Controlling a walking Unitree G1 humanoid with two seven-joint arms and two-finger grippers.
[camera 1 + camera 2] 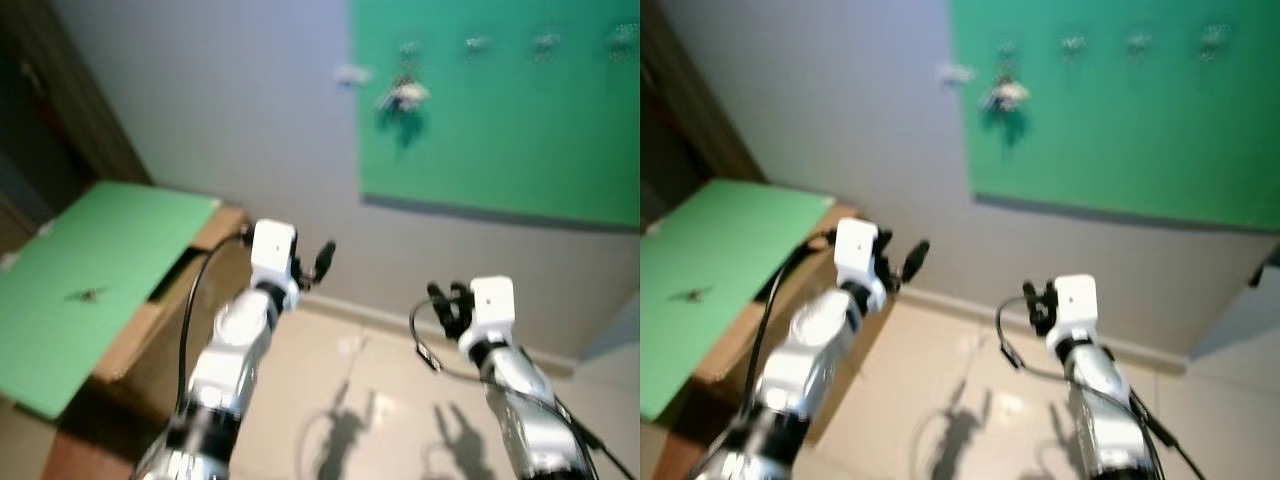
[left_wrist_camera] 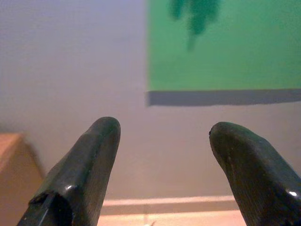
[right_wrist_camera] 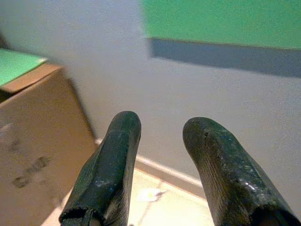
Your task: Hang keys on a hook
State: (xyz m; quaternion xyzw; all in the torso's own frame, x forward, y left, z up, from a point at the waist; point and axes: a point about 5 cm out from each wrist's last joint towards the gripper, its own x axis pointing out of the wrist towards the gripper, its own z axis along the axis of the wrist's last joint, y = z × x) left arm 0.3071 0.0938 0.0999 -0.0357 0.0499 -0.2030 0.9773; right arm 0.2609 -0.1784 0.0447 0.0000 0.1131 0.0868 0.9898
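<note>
A: Keys hang on the green board on the wall, near the board's upper left corner. They are blurred, so I cannot make out the hook itself.

B: Anything else on that board?

A: A row of small hooks runs along the top, to the right of the keys. A small pale thing sits on the grey wall just left of the board; too blurred to name.

B: Where are the arms?

A: Both are raised in front of the wall, below the board and well apart from the keys. The left gripper is low and left of the keys. In its wrist view the two fingers are spread wide, with nothing between them, and the board's lower edge shows past them.

B: And the right one?

A: The right gripper is lower, to the right. Its fingers are spread too, a little less widely, and hold nothing. Past them lie the wall, the skirting and the pale floor.

B: What is on the left?

A: A brown box stands against the wall as a worktop, with a green sheet laid on top. A small dark thing lies on the sheet, too blurred to identify. The arms' shadows fall on the floor between them.
</note>
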